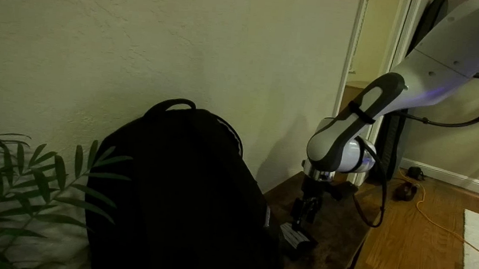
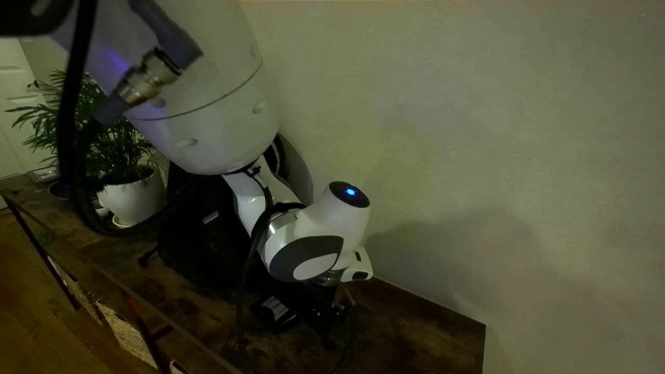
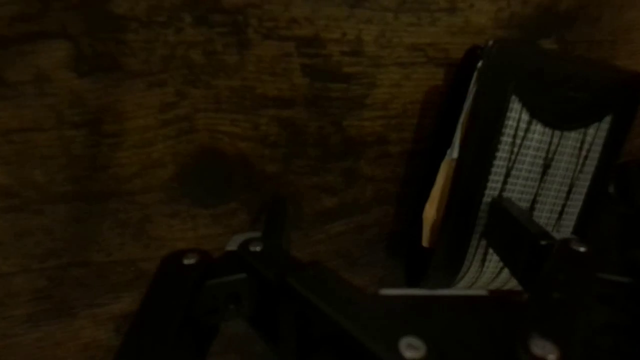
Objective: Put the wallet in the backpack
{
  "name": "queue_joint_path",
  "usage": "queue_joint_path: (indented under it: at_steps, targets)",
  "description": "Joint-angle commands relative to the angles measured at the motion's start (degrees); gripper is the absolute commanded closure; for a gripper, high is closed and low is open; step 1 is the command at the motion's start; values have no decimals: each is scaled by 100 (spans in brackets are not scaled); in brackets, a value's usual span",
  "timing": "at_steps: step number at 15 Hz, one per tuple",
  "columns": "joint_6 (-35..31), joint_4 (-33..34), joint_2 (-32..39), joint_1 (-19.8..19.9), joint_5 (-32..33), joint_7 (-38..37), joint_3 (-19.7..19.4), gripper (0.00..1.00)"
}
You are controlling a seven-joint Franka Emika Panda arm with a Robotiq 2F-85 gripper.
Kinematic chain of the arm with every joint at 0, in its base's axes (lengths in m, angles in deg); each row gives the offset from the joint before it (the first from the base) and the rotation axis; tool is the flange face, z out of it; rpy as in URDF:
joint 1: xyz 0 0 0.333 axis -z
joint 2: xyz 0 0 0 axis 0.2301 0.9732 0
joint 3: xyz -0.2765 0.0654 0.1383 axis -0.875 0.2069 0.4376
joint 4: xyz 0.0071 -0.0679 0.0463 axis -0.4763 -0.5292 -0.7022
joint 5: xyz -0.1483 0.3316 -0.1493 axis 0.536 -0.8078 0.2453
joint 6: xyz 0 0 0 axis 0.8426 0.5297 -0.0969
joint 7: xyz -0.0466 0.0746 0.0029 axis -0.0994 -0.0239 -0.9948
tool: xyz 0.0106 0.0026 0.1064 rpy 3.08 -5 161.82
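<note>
The wallet is black with a grey-white woven panel. It stands or lies on the dark wooden table close to the backpack, and shows in both exterior views (image 1: 297,236) (image 2: 277,307) and at the right of the wrist view (image 3: 555,155). My gripper (image 3: 392,220) is open, its fingers apart. In the wrist view the right finger overlaps the wallet's panel and the left finger is over bare table. Whether a finger touches the wallet is unclear. In an exterior view the gripper (image 1: 304,214) points down just above the wallet. The black backpack (image 1: 186,199) stands upright; its opening cannot be made out.
A leafy plant (image 1: 34,194) is beside the backpack; its white pot (image 2: 132,197) stands on the table. A wall (image 1: 228,64) runs behind the backpack and table. The table's front edge (image 2: 156,311) drops to the wooden floor (image 1: 411,253).
</note>
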Motion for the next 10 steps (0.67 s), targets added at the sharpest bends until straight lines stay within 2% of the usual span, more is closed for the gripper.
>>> queue_joint_path:
  at_steps: [1,5,10]
  targets:
    - [153,165,185,231,-116,219,248,0]
    - [257,95,105,325,-138,376,475,0]
    - [503,11,73,292,-142,464,548,0]
